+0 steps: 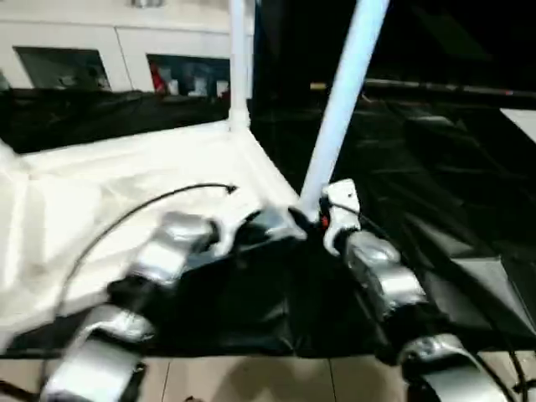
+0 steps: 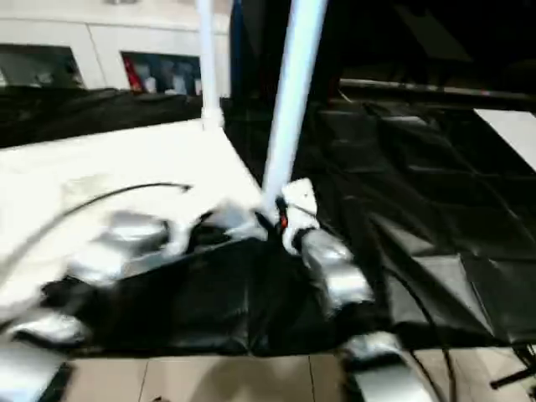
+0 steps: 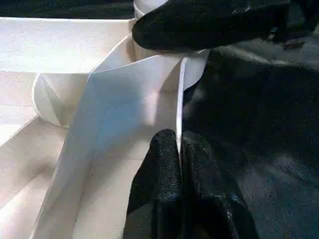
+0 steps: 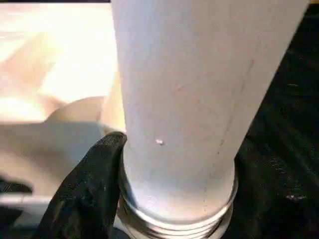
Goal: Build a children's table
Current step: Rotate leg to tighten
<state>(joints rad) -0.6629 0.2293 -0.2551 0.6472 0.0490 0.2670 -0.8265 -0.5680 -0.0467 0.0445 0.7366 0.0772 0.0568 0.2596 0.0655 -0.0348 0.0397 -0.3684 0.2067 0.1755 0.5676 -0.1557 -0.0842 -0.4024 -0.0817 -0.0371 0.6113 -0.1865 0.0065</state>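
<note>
The children's table top [image 1: 126,193] lies upside down on the black-draped worktop [image 1: 435,193], ribbed underside up, its near right corner just short of the worktop's front edge. At the far right corner one white leg [image 1: 239,63] stands upright in its socket. At the near right corner a second leg [image 1: 343,100] leans away to the right, its threaded foot at the corner socket. The right pincer [image 1: 322,219] wraps that leg low down, black fingers [image 4: 87,191] on either side of the tube just above the threads. The left pincer [image 3: 179,149] is pinched narrow on the thin rim wall of the top, right beside that same corner. Both silver forearms crowd the near corner. To the right of the leaning leg the black cloth lies open, and beige floor [image 1: 251,377] runs below the front edge.
</note>
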